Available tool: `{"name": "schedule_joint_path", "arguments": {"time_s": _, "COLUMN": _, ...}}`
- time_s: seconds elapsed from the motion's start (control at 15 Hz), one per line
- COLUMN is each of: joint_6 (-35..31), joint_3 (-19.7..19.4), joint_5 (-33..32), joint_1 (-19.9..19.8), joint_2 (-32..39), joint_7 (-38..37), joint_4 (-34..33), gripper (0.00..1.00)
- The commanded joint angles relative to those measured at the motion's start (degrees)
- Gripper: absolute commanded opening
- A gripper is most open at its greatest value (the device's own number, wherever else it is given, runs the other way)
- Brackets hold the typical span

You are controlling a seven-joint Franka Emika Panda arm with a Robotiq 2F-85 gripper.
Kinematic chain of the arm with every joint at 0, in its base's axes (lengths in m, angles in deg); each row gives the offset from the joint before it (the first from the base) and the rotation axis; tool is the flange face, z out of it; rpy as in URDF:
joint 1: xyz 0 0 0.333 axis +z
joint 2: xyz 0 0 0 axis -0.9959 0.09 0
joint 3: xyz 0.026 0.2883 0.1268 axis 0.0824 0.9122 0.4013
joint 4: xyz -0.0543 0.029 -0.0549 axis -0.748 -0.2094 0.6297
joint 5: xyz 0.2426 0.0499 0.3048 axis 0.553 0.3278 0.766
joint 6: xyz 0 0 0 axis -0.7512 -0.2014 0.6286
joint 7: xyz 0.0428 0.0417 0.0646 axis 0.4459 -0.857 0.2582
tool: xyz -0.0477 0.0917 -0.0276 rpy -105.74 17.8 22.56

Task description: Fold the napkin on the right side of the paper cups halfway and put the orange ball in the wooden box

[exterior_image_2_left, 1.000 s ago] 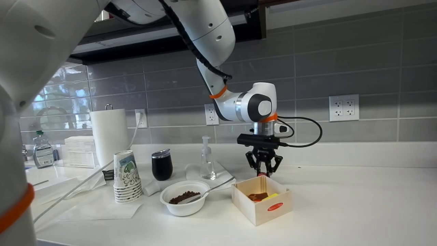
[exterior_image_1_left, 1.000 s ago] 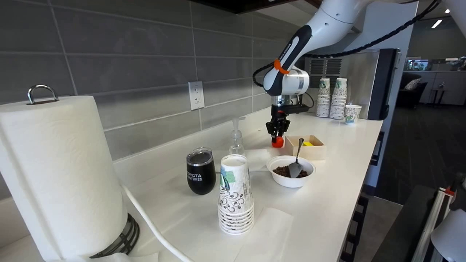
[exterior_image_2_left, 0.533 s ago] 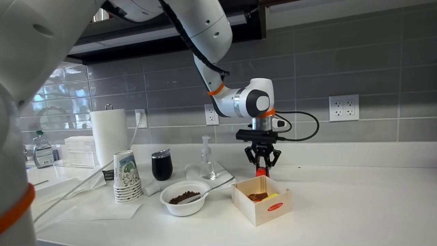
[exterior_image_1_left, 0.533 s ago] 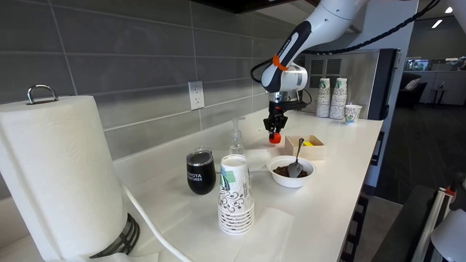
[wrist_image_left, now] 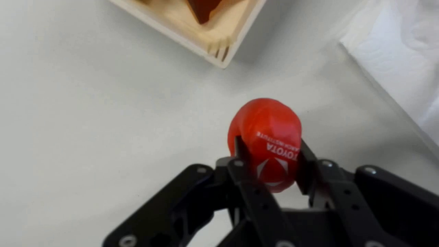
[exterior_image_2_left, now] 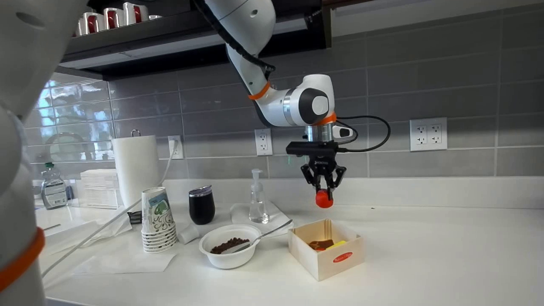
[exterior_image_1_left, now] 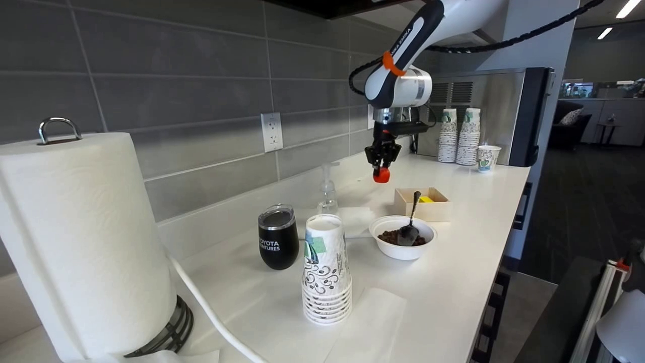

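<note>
wrist view: gripper (wrist_image_left: 271,145) pinching the orange ball (wrist_image_left: 269,132). both exterior views: it hangs clear of the counter (exterior_image_2_left: 429,250); wooden box (exterior_image_2_left: 329,262) lower, farther from the tiled wall (exterior_image_2_left: 429,89). judged necessary: outward travel before release.

Counter (exterior_image_2_left: 416,250) bright | glare on glossy tiles (exterior_image_2_left: 80,102) | far room (exterior_image_1_left: 594,191) dim | wrist view: soft shadow beside wooden box (wrist_image_left: 192,44)

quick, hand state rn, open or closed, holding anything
Hand: closed on the red Toyota-printed ball, holding it above the white countertop.
</note>
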Motion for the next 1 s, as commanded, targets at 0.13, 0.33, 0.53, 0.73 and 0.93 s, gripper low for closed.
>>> {"name": "schedule_joint_path", "arguments": {"time_s": 0.13, "joint_6": 6.81, "joint_3": -1.35, "joint_5": -0.31, "joint_1": 0.08, "joint_2": -8.20, "joint_7": -3.17, "joint_4": 9.22, "gripper": 0.09}}
{"name": "schedule_joint_path", "arguments": {"time_s": 0.33, "joint_6": 10.15, "joint_3": -2.41, "joint_5": -0.12, "joint_1": -0.33, "joint_2": -10.46, "joint_7": -3.90, "joint_4": 12.28, "gripper": 0.09}}
{"name": "schedule_joint_path", "arguments": {"time_s": 0.53, "joint_6": 12.52, "joint_3": -3.32, "joint_5": -0.21, "joint_1": -0.50, "joint_2": -11.03, "joint_7": -4.63, "joint_4": 13.51, "gripper": 0.09}}
{"name": "schedule_joint_path", "arguments": {"time_s": 0.73, "joint_6": 9.81, "joint_3": -3.86, "joint_5": -1.52, "joint_1": 0.00, "joint_2": -10.72, "joint_7": -5.40, "joint_4": 14.57, "gripper": 0.61}}
{"name": "schedule_joint_path", "arguments": {"time_s": 0.93, "joint_6": 7.98, "joint_3": -3.58, "joint_5": -2.09, "joint_1": 0.44, "joint_2": -10.79, "joint_7": -5.07, "joint_4": 15.23, "gripper": 0.82}}
